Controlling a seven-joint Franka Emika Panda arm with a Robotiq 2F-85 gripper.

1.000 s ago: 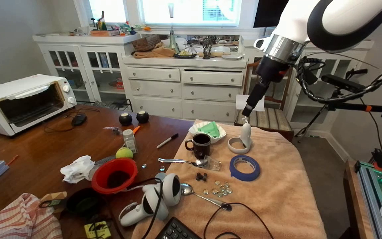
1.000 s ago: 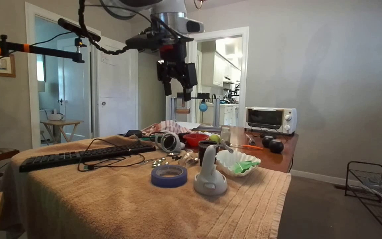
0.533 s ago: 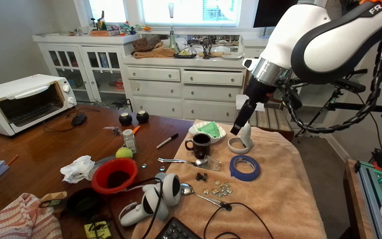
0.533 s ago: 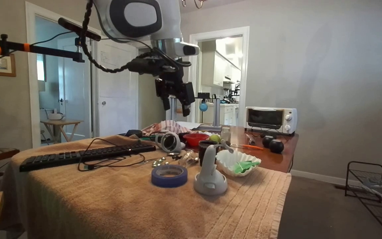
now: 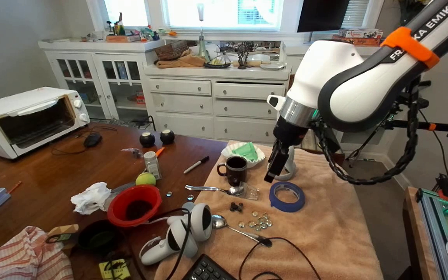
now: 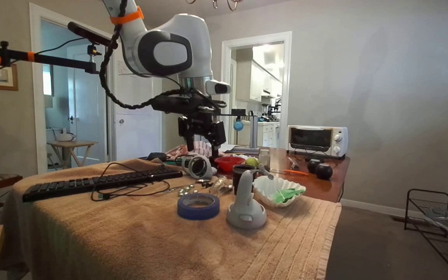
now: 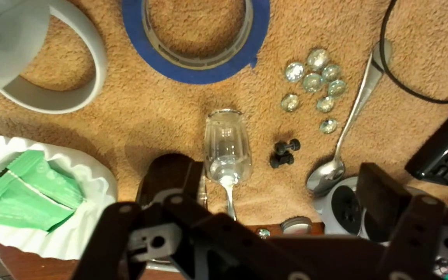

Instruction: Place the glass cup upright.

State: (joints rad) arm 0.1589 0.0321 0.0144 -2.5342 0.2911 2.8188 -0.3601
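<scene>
Peach-coloured towel (image 5: 321, 241) covers the right part of the table (image 5: 107, 163) in an exterior view, and on it the glass cup (image 5: 251, 192) lies on its side, just at the near side of the black mug (image 5: 237, 172). The fingers (image 7: 381, 190) are wide apart in the air, holding nothing; with poor aim going down, one of them may, I think, strike the mug. Also a spoon (image 5: 217, 189), its bowl in or under the cup (I cannot tell which), could hinder the turning upright.

The bent arm (image 5: 358, 95) holds its pincer (image 6: 202, 151) aslant, tips downward, fingers (image 7: 381, 194) spread wide apart
</scene>
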